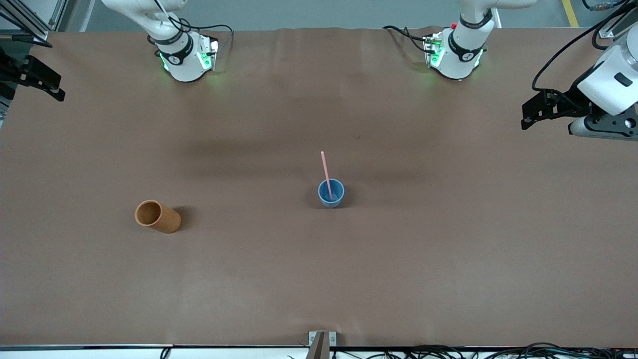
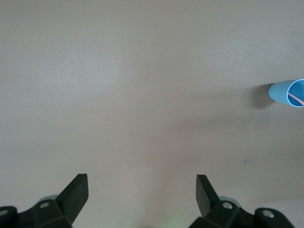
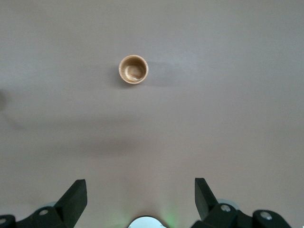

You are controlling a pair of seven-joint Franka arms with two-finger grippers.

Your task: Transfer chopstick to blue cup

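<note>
The blue cup (image 1: 331, 193) stood upright near the middle of the brown table (image 1: 319, 279), and I took it as my marker for everything else. The chopstick (image 1: 326, 173) was already in it, lower end down inside the cup and the rest leaning against the rim, tilted away from the front camera, so the transfer looked done to me. The orange-brown cup (image 1: 157, 216) sat well apart from the blue cup, toward the right arm's end of the table, empty as far as I could see, presumably the place the stick had come from. The left gripper (image 1: 541, 110) hung high over the table at its own end, far from the blue cup, jaws spread wide and holding nothing. The right gripper (image 3: 141, 197) waited high over the orange-brown cup's end of the table, jaws likewise spread and empty.
</note>
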